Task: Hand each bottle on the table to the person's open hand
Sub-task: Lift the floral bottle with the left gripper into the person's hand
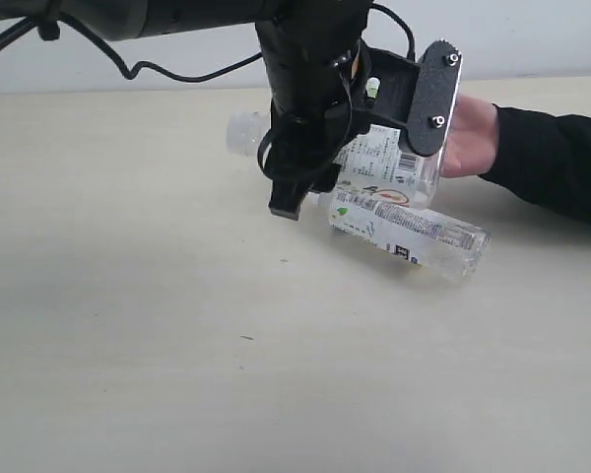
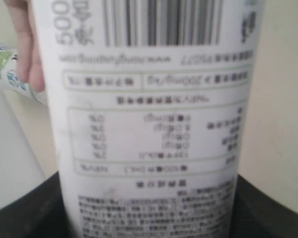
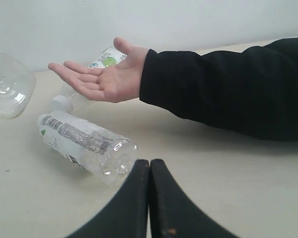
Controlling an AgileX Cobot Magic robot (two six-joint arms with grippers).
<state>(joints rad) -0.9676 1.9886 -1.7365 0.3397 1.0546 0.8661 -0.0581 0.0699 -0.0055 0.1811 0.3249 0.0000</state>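
My left gripper [image 1: 320,163] is shut on a clear bottle with a white barcode label [image 2: 149,124] and holds it sideways above the table [image 1: 128,325]. The bottle's white cap [image 1: 244,131] points left and its base [image 3: 7,84] hangs just short of the person's open hand [image 1: 468,138], which is palm up [image 3: 102,79]. A second bottle with a green-white label [image 1: 409,235] lies on the table below the hand [image 3: 84,141]. Another bottle with a green logo [image 3: 107,57] shows behind the hand. My right gripper [image 3: 150,166] is shut and empty, well above the table near the lying bottle's base.
The person's black-sleeved forearm [image 1: 557,163] reaches in from the right [image 3: 223,89]. The left arm and its cable [image 1: 177,69] cross the back of the table from the upper left. A pale wall rises behind the table.
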